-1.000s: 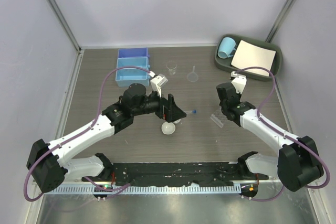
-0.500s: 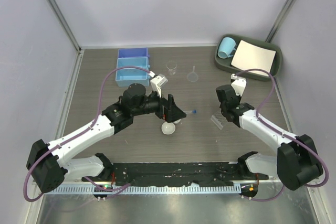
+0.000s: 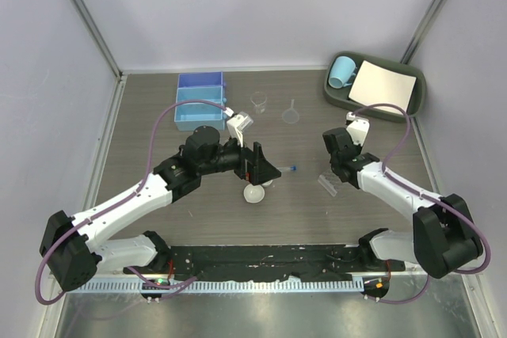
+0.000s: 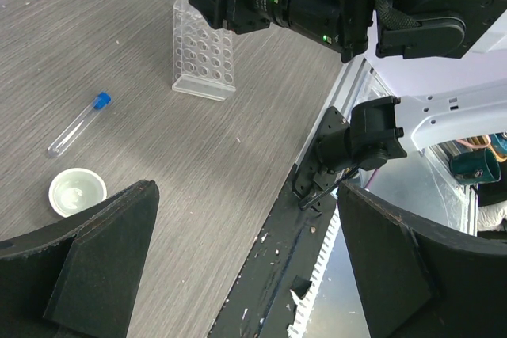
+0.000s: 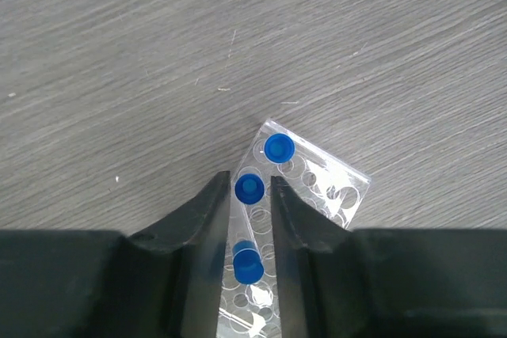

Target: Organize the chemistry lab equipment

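Blue-capped tube between right gripper fingers

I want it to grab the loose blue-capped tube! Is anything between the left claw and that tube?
Nothing visible. The open left claw hangs above bare table, and the tube lies flat there. A white dish sits beside it, not touching.

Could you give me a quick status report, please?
Left gripper open, empty. Right gripper slightly parted around blue-capped clear tube in clear plastic rack. Another tube lies loose. Nothing blocking.
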Available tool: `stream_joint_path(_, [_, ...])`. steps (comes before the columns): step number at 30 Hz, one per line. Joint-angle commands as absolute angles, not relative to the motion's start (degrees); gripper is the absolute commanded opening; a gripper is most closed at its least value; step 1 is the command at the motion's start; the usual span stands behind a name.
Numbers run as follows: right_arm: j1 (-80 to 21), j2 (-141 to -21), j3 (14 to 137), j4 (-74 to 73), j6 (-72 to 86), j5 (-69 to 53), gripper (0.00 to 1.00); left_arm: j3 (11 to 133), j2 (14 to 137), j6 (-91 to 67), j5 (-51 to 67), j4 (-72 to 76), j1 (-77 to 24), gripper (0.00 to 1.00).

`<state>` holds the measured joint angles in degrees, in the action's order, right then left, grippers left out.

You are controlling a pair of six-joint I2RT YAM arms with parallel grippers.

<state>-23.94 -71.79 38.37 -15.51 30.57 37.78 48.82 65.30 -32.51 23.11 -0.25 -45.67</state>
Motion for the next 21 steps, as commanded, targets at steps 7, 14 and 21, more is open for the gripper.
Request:
stream_joint_path(7, [-24.17,-70.84,44.90,-20.82,31.64,39.02,0.60,50.71,66.44,-30.94,20.14,0.18,-45.53,1.00])
stream_joint_path(14, [-24.26,-63.91,50.18,-27.06,30.68,36.57,0.64,55.10,70.92,-26.73,14.87,-4.30,-45.53,1.00])
stream_joint_path(21, [-26.09,-59.24,56.33,-36.55,28.83,29.54,0.64,65.81,83.83,-17.41,9.24,-14.74,-45.53,1.00])
